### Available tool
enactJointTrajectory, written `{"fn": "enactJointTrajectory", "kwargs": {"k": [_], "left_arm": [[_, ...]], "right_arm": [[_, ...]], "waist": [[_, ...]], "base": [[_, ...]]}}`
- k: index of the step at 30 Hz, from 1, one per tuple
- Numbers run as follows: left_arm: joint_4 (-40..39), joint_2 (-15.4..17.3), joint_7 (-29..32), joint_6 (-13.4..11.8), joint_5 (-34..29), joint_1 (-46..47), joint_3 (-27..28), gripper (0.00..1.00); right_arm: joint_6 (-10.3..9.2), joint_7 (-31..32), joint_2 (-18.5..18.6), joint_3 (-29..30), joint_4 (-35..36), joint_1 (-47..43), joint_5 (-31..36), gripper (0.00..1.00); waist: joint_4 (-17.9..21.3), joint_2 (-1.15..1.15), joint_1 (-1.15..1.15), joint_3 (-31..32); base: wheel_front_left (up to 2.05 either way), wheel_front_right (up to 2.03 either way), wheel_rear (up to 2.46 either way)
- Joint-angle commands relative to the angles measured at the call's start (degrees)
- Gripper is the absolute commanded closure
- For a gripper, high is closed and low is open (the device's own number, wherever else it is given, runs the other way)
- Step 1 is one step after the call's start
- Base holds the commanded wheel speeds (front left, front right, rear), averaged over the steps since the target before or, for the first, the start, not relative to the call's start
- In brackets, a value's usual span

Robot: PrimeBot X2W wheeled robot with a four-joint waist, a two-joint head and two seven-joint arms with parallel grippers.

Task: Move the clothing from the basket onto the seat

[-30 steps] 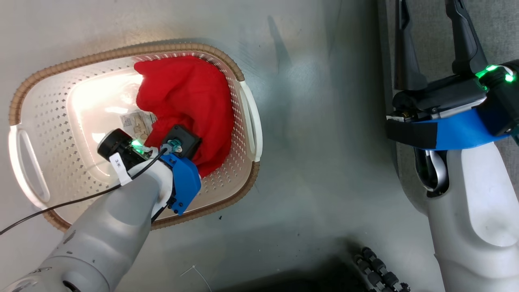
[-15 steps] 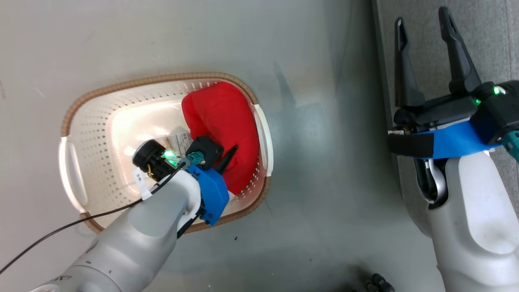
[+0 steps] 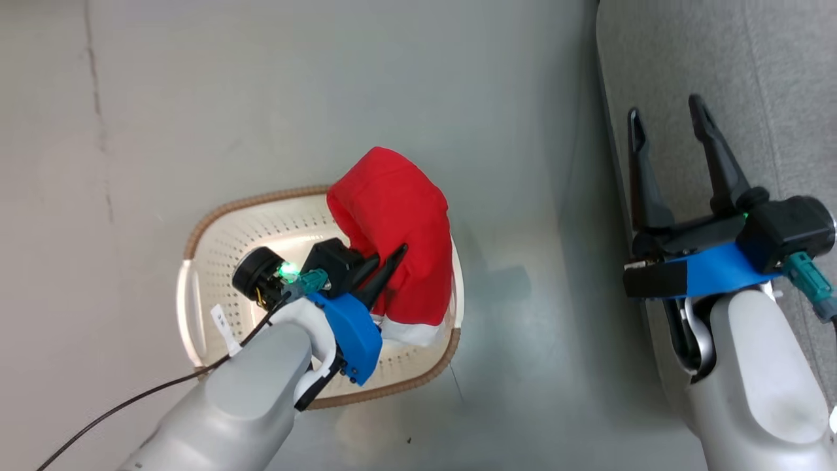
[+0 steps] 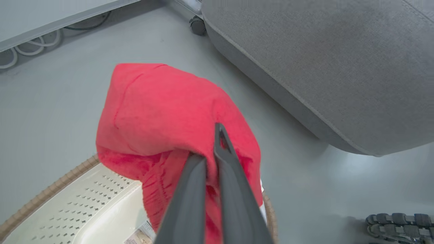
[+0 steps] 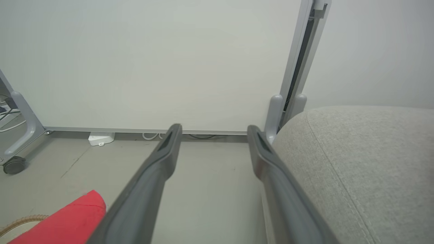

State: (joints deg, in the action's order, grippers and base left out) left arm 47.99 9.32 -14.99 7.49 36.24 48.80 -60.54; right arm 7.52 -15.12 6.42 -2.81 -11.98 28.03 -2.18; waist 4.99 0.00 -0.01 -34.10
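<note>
Red garment point(image 3: 392, 216) now higher over basket point(image 3: 229, 210), tight in left claw point(image 3: 390, 254); right claw point(image 3: 664, 110) agape.

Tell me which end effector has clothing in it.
The left end effector: it is shut on the red garment over the basket. The right end effector, by the grey seat, is open and empty.

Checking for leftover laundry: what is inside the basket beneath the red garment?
The basket shows bare perforated floor and a printed label. The red garment, held by the left gripper, and the arm cover the rest; anything there is hidden.
</note>
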Motion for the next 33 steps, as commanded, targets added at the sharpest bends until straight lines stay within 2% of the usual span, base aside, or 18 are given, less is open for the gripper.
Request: {"fn": "enactJointTrajectory", "kwargs": {"k": [1,5,19,25,33], "left_arm": [[-0.9,0.3,-0.3,-0.1,-1.0,-1.3,1.3,1.0],[-4.3,0.3,-0.3,-0.1,-3.9,-4.7,6.0,1.0],[-11.0,-0.3,-0.3,-0.1,-9.8,-8.1,13.5,1.0],[-12.2,-1.1,-0.3,-0.1,-11.1,-7.4,15.4,1.0],[-12.3,-1.8,-0.3,-0.1,-11.7,-7.7,15.0,1.0]], "right_arm": [[-0.06,0.0,0.3,0.1,-0.5,-1.1,-0.5,0.0],[-0.06,0.0,0.4,-0.3,-1.9,-3.4,-1.0,0.0],[-0.06,0.0,0.1,-1.6,-4.3,-10.0,-2.1,0.0],[-0.06,0.0,0.1,-1.7,-4.9,-12.7,-2.5,0.0],[-0.06,0.0,0.0,-1.8,-5.6,-15.9,-3.0,0.0]], "waist": [[-1.3,0.0,0.01,3.7],[-2.0,0.0,0.01,8.5],[-2.7,0.0,0.01,20.5],[-3.0,0.0,0.01,25.0],[-3.4,0.0,0.01,30.0]], "base": [[0.0,0.0,0.0],[0.0,0.0,0.0],[0.0,0.0,0.0],[0.0,0.0,0.0],[0.0,0.0,0.0]]}}
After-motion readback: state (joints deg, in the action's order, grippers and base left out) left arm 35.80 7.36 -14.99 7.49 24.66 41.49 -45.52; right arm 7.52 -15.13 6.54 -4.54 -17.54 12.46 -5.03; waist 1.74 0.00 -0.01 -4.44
